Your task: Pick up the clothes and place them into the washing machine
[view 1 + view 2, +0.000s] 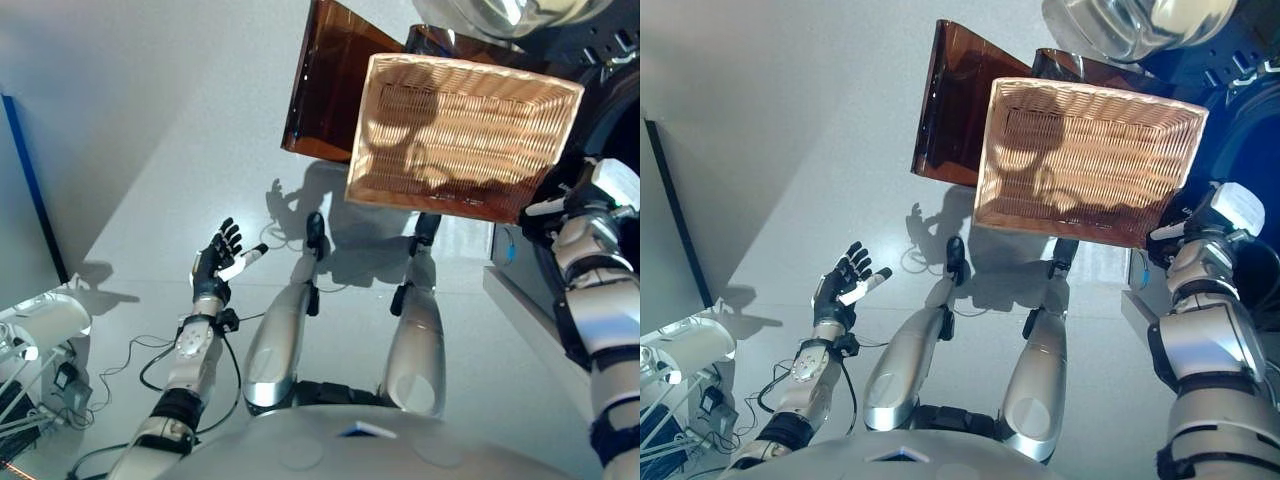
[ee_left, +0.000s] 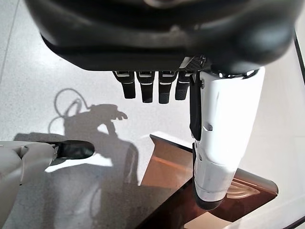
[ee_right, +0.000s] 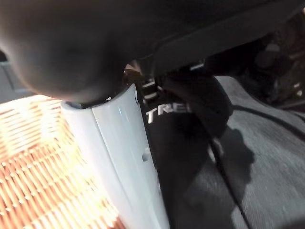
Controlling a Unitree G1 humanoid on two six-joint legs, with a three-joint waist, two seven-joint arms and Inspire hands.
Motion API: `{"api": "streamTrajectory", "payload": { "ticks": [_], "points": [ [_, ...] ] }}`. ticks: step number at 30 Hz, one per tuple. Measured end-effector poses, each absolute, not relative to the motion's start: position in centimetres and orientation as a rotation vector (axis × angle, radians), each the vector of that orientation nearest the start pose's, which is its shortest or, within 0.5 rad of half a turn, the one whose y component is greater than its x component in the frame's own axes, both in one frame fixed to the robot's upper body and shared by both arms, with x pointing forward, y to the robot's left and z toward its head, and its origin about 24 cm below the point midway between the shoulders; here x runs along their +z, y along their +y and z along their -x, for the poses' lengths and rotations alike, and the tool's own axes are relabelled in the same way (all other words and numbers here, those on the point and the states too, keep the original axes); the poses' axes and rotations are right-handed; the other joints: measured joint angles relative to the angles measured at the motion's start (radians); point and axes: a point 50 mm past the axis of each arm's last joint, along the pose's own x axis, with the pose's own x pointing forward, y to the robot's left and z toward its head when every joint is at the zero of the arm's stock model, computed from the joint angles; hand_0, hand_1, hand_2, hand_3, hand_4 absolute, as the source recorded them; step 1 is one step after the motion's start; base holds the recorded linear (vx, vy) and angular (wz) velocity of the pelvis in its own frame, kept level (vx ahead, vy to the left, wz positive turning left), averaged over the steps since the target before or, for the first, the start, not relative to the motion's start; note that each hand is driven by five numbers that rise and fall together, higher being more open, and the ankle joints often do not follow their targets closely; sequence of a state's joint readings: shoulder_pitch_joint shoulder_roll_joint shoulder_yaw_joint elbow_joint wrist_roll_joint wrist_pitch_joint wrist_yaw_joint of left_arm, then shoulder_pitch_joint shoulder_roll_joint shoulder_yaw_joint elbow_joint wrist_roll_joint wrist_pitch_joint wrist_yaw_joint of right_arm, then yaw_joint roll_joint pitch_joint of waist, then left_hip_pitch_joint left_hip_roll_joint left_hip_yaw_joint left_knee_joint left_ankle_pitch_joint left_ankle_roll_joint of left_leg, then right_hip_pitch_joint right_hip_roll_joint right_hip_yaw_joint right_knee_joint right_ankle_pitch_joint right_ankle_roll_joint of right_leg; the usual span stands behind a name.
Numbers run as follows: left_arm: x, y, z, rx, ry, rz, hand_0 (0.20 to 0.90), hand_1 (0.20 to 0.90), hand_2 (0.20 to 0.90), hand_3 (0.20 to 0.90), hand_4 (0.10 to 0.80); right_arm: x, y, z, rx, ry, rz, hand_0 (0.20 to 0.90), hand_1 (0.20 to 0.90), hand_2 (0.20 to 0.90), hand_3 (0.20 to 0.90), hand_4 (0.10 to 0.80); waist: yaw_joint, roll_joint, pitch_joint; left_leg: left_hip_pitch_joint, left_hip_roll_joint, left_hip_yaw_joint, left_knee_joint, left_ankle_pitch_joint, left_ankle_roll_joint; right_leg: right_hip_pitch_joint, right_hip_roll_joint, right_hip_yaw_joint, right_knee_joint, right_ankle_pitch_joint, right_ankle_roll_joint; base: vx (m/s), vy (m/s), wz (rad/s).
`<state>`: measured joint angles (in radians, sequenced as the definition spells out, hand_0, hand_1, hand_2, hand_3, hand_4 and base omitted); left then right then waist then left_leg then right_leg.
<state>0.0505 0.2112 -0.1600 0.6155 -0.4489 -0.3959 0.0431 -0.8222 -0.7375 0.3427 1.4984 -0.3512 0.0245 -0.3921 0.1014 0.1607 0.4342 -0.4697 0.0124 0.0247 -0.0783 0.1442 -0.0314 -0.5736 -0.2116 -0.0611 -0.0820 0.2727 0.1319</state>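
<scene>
A dark garment with white print lies right beside my right hand's white thumb cover, over grey fabric. Whether the hand grips it is hidden. My right hand is at the right edge of the woven wicker basket, whose inside looks bare. The washing machine's glass door and dark front are just beyond. My left hand hovers over the floor at the lower left, fingers straight and spread, holding nothing.
A brown translucent panel stands on the floor behind the basket's left side. A white device with wires sits at the lower left. A dark blue strip runs along the left wall.
</scene>
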Motion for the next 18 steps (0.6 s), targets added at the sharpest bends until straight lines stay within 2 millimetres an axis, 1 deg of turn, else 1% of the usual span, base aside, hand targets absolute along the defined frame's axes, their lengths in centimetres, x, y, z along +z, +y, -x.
{"api": "streamTrajectory", "payload": {
  "ticks": [5,10,14,17,18],
  "points": [
    [-6.59,19.86,-20.28,0.151,0.288,0.159,0.9,0.9,0.9,0.9,0.8,8.16,-39.33,-30.25,-0.622,0.594,1.277,0.2,0.2,0.2,0.2,0.3,0.002,0.001,0.0,-0.01,-0.002,0.002,0.0,0.003,0.0,-0.011,0.0,0.004,0.0,0.008,-0.001,0.0,0.0,0.0],
    [-6.33,20.58,-20.38,0.184,0.273,0.162,0.9,0.9,0.9,0.9,0.8,7.98,-39.43,-30.07,-0.614,0.608,1.283,0.2,0.2,0.2,0.2,0.3,0.003,0.002,-0.001,-0.009,-0.003,0.004,0.003,0.004,0.0,-0.011,0.0,0.008,0.0,0.011,-0.001,0.0,0.0,0.0],
    [-6.37,20.62,-20.35,0.182,0.276,0.156,0.9,0.9,0.9,0.9,0.8,7.98,-39.35,-30.17,-0.596,0.612,1.297,0.2,0.2,0.2,0.2,0.3,0.002,0.002,-0.001,-0.009,-0.004,0.005,0.005,0.006,0.0,-0.011,0.0,0.012,0.0,0.014,-0.001,0.0,0.0,0.0],
    [-6.52,20.67,-20.25,0.187,0.284,0.154,0.9,0.9,0.9,0.9,0.8,8.08,-39.28,-30.28,-0.601,0.601,1.286,0.2,0.2,0.2,0.2,0.3,-0.001,0.002,-0.001,-0.009,-0.004,0.005,0.005,0.006,-0.001,-0.012,0.0,0.015,0.0,0.014,-0.001,0.0,0.0,0.0],
    [-6.57,20.68,-20.22,0.189,0.286,0.154,0.9,0.9,0.9,0.9,0.8,8.17,-39.23,-30.38,-0.615,0.588,1.25,0.2,0.2,0.2,0.2,0.3,-0.002,0.002,-0.001,-0.009,-0.004,0.006,0.005,0.006,-0.001,-0.012,0.0,0.016,0.0,0.014,-0.001,0.0,0.0,0.0]
  ]
}}
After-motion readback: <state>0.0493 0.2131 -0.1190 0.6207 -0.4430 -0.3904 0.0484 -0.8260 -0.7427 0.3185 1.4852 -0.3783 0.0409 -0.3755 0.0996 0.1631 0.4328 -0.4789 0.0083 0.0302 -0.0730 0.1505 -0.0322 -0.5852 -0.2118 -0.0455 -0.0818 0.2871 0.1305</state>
